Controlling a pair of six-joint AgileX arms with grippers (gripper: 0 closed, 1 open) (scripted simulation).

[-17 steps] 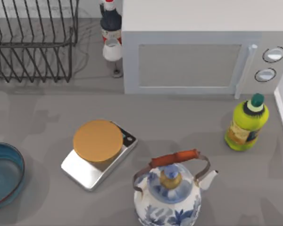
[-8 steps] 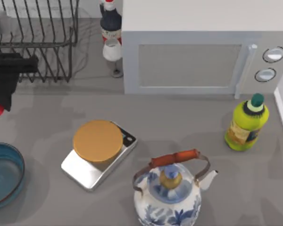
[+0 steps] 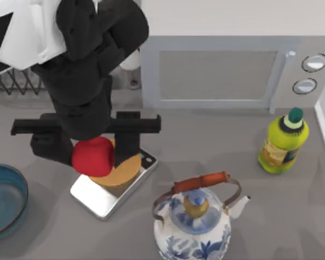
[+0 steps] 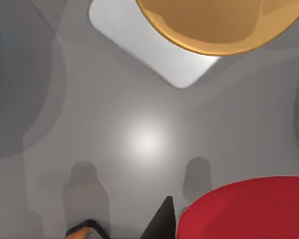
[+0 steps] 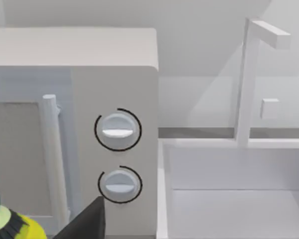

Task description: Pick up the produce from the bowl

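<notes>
Holding the produce [image 3: 93, 157] between its closed fingers, the left gripper [image 3: 92, 154] hangs above the table over the left edge of the orange-topped scale [image 3: 115, 176], well clear of the bowl [image 3: 5, 201], which sits at the table's left edge with its blue inside bare. In the left wrist view the red lump [image 4: 244, 209] bulks close to the lens, with the scale [image 4: 209, 30] and grey tabletop far below it, so it is plainly lifted and touching nothing but the claw. Judging from that, the pick-up itself looks done: the produce is out of the bowl and aloft, and what remains is at most to keep a firm hold on it. The right arm is parked off at the right, its wrist camera looking at the microwave [image 5: 74, 129] dials and the green-capped yellow bottle [image 5: 5, 221]; whether its claw is open or closed I cannot tell.
</notes>
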